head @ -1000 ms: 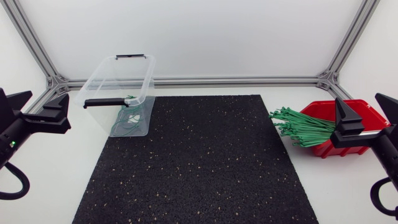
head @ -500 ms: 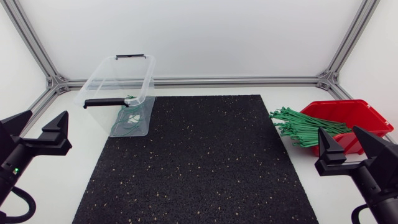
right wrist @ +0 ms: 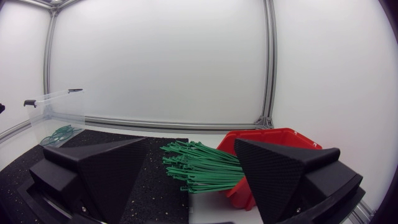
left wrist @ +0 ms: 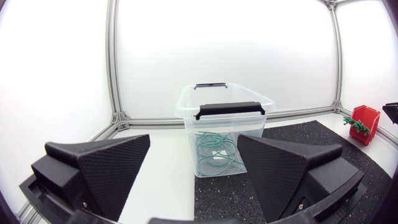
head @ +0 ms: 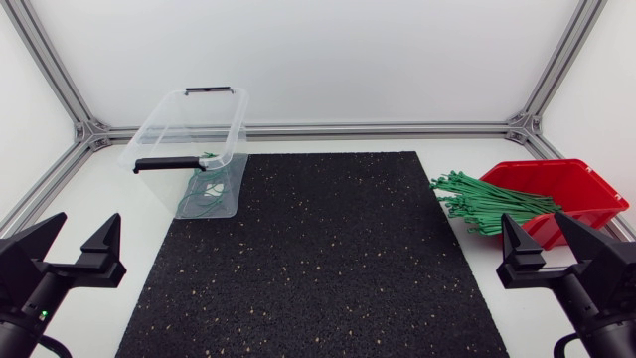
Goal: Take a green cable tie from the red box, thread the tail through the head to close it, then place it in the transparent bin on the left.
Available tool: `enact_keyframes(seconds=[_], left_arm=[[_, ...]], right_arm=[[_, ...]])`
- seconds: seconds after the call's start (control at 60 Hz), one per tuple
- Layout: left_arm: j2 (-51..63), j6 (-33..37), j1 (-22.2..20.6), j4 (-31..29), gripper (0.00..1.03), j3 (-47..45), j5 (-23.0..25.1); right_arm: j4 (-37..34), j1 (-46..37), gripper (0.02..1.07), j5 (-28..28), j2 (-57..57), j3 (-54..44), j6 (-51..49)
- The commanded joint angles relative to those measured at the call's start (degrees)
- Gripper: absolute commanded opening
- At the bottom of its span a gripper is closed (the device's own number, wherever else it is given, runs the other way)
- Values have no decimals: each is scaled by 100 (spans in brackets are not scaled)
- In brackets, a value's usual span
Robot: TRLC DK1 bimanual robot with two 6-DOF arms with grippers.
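The red box (head: 568, 194) stands at the table's right side, and a bundle of green cable ties (head: 484, 205) sticks out of it onto the white surface. In the right wrist view the ties (right wrist: 202, 168) lie just ahead of my open right gripper (right wrist: 193, 171), beside the red box (right wrist: 270, 146). The transparent bin (head: 194, 149) with black handles stands at the back left and holds several closed green ties (head: 204, 194). My left gripper (head: 72, 251) is open and empty at the front left; its wrist view faces the bin (left wrist: 224, 134). My right gripper (head: 545, 251) hovers at the front right.
A black speckled mat (head: 318, 259) covers the middle of the table. Aluminium frame rails (head: 378, 129) run along the back and up the corners.
Both arms have drawn back toward the front edge of the table, away from the bin and the red box. Their fingers stay open.
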Motion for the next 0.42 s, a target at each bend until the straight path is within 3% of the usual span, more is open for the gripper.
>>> enact_keyframes(seconds=[0.0, 0.4], left_arm=[[-266, -189, -40, -56, 97, -259, 55], [-790, -250, -62, -259, 91, -591, 108]], right_arm=[[-16, 40, 102, -16, -32, -95, 148], [-16, 40, 102, -16, -32, -95, 148]])
